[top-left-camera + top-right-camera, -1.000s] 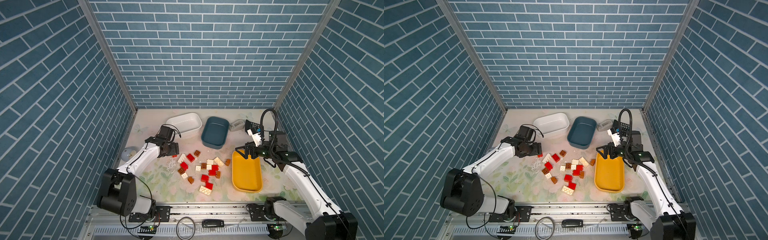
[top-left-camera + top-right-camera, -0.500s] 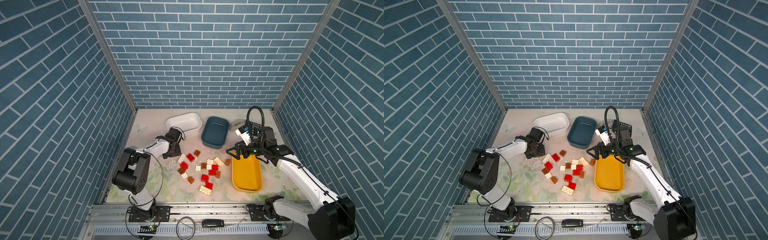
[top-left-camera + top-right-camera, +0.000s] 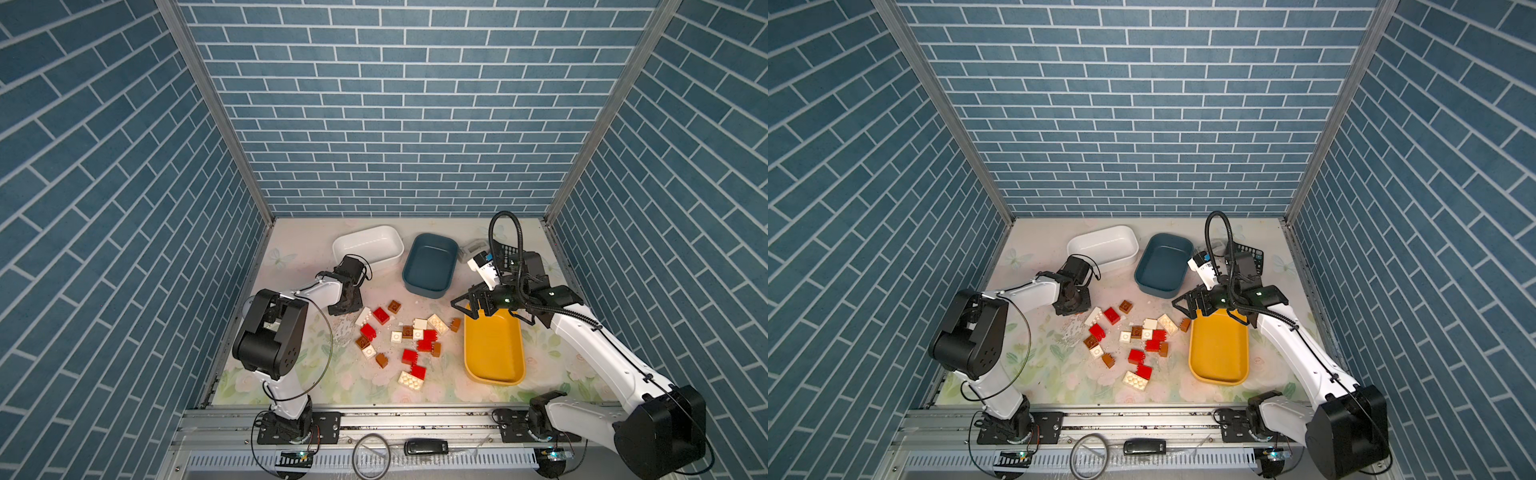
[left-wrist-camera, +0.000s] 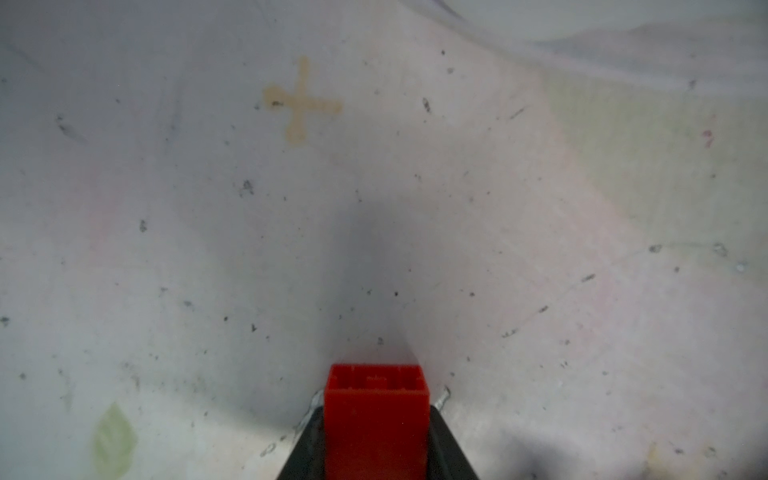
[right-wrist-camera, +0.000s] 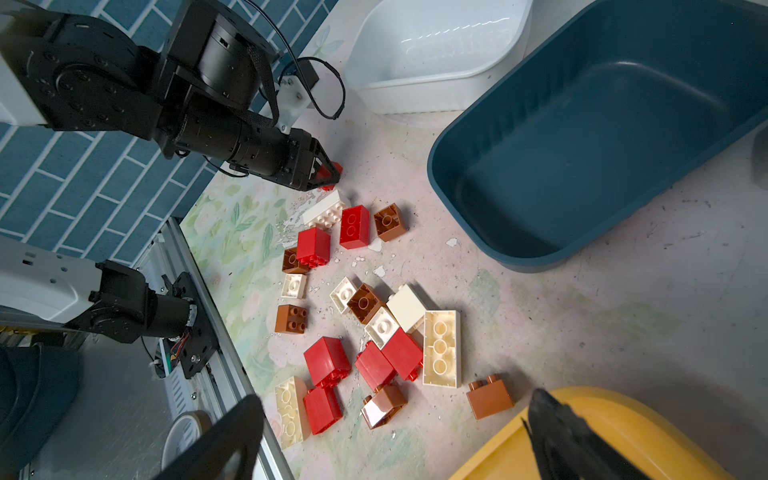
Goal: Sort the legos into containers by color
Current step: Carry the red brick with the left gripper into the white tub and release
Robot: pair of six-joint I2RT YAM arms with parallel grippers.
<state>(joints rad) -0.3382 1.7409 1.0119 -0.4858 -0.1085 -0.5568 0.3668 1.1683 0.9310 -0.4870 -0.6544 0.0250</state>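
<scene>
Red, brown and cream-white legos [image 3: 409,336] [image 3: 1142,338] [image 5: 365,316] lie scattered on the floral mat between my arms. My left gripper [image 3: 345,306] [image 3: 1073,308] [image 4: 376,409] sits low at the pile's far left edge, shut on a red lego [image 4: 376,436] [image 5: 332,171]. My right gripper [image 3: 473,309] [image 3: 1192,308] [image 5: 395,436] hangs open and empty over the far end of the yellow tub [image 3: 494,353] [image 3: 1219,353] [image 5: 615,424]. The white tub [image 3: 368,247] [image 3: 1102,247] [image 5: 436,54] and the teal-blue tub [image 3: 430,266] [image 3: 1163,266] [image 5: 582,137] stand empty at the back.
A black calculator [image 3: 509,251] and a grey tape dispenser [image 3: 471,249] sit at the back right, behind my right wrist. A brown lego [image 3: 456,324] [image 5: 488,399] lies against the yellow tub's left rim. The metal rail [image 3: 374,415] runs along the front edge.
My left gripper came down at the pile's edge and closed on a red lego. My right gripper moved left, toward the pile, over the yellow tub's far end.
</scene>
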